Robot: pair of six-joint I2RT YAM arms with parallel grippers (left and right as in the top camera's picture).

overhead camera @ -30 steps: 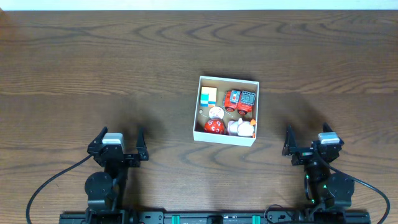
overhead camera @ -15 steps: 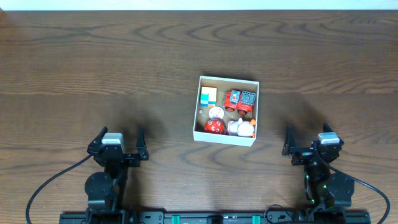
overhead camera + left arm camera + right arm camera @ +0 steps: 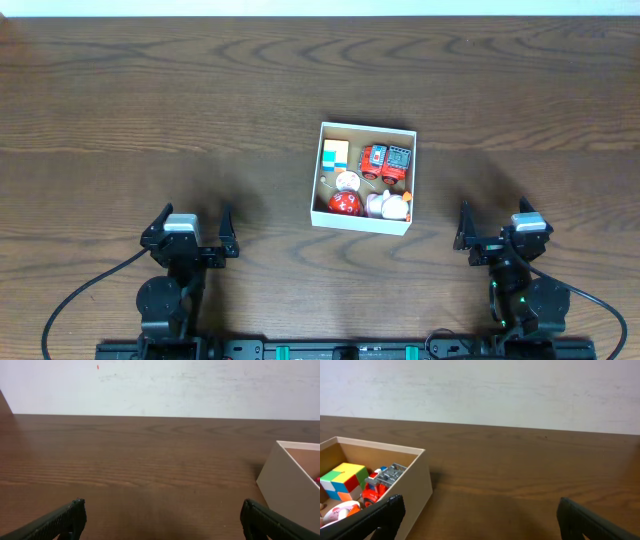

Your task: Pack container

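My left gripper (image 3: 194, 216) and right gripper (image 3: 500, 228) both stand wide open and empty, raised at the near edge of the table (image 3: 200, 100). The box (image 3: 360, 222) (small toys (image 3: 385, 160) inside) sits ahead and between them, nearer my right gripper, touching neither.

No change shows since a second ago: no shift of the left gripper (image 3: 195, 216), the right gripper (image 3: 492, 214) or anything in the container (image 3: 361, 222).

The left gripper (image 3: 195, 216) and the right gripper (image 3: 492, 216) are raised, pointing forward, each with jaws spread wide apart.
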